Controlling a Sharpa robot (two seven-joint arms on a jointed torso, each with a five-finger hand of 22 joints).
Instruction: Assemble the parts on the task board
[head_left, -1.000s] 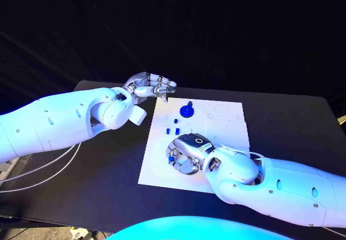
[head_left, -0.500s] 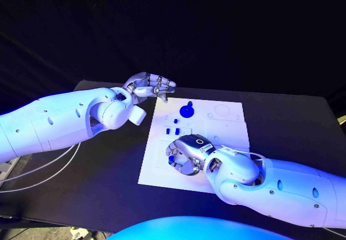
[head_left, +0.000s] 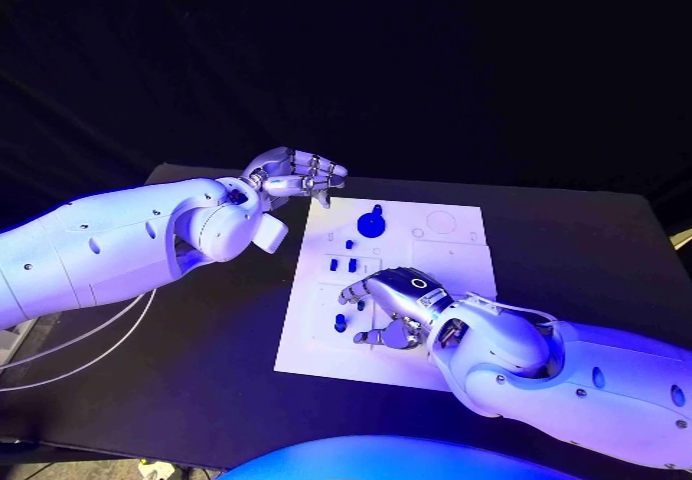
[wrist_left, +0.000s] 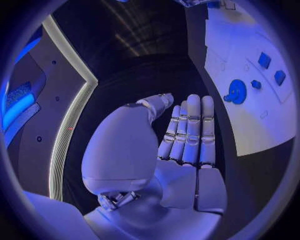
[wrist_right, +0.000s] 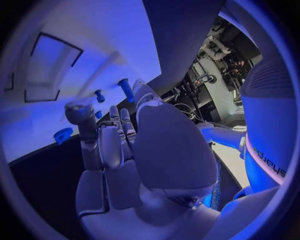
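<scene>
Standing on task board (head_left: 462, 265) near its left edge, small blue peg (head_left: 340, 323) sits just beside right hand (head_left: 397, 308), fingers apart, empty. Left hand (head_left: 296, 175), fingers together, empty, well apart beyond board's far corner.

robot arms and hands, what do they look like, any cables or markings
Both arms are smooth white rounded shells with small dark dots along them. Each ends in a silver metal robot hand: the left robot hand and the right robot hand, whose back is dark with a small white ring mark. Thin white cables loop beneath the left arm. Grey lettering runs along a white casing in the right wrist view.
</scene>
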